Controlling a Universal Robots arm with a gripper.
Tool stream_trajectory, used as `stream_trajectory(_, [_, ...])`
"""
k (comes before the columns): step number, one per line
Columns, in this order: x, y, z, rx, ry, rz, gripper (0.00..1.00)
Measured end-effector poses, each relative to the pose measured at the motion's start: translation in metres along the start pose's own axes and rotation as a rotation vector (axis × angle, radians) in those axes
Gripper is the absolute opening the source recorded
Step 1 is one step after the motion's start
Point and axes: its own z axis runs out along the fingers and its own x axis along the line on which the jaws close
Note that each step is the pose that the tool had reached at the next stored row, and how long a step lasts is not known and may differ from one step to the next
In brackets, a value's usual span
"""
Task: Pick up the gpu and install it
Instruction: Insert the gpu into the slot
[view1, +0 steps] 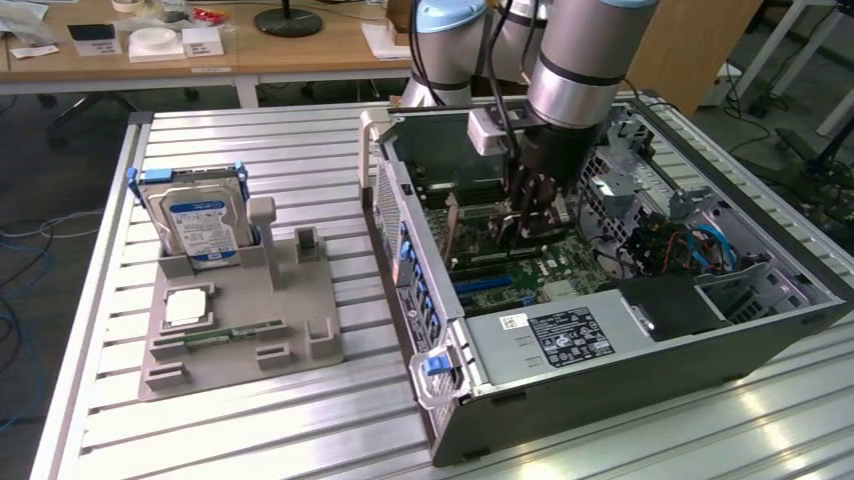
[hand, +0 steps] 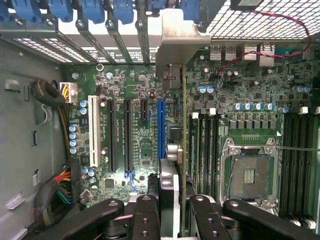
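My gripper (view1: 534, 222) reaches down inside the open computer case (view1: 441, 330), over the green motherboard (view1: 554, 270). It is shut on the gpu (view1: 491, 232), which it holds on edge above the board. In the wrist view the gpu (hand: 183, 125) appears edge-on as a thin green line. That line runs from my gripper (hand: 174, 220) up to the gpu's silver bracket (hand: 180, 45) by the rear slot openings. The card hangs beside the blue expansion slot (hand: 161, 130). I cannot tell whether its lower edge touches a slot.
A grey fixture (view1: 240, 320) on the slatted table holds a silver hard drive (view1: 200, 225), a memory stick (view1: 234, 332) and a square chip (view1: 184, 305). In the case are a power supply (view1: 567, 340), cable bundles (hand: 55, 195), the processor socket (hand: 248, 175) and blue slot latches (hand: 90, 10).
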Motion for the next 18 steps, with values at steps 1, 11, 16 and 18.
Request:
stream_trajectory(1, [0.0, 0.0005, 0.0007, 0.0, 0.0001, 0.0, 0.28])
stream_trajectory(11, [0.001, 0.0057, 0.0067, 0.0005, 0.0001, -0.001, 0.28])
stream_trajectory(16, [0.002, 0.0084, 0.011, 0.0005, 0.0001, 0.0, 0.28])
stream_trajectory(18, [0.004, 0.0088, 0.012, 0.0005, 0.0, -0.001, 0.28])
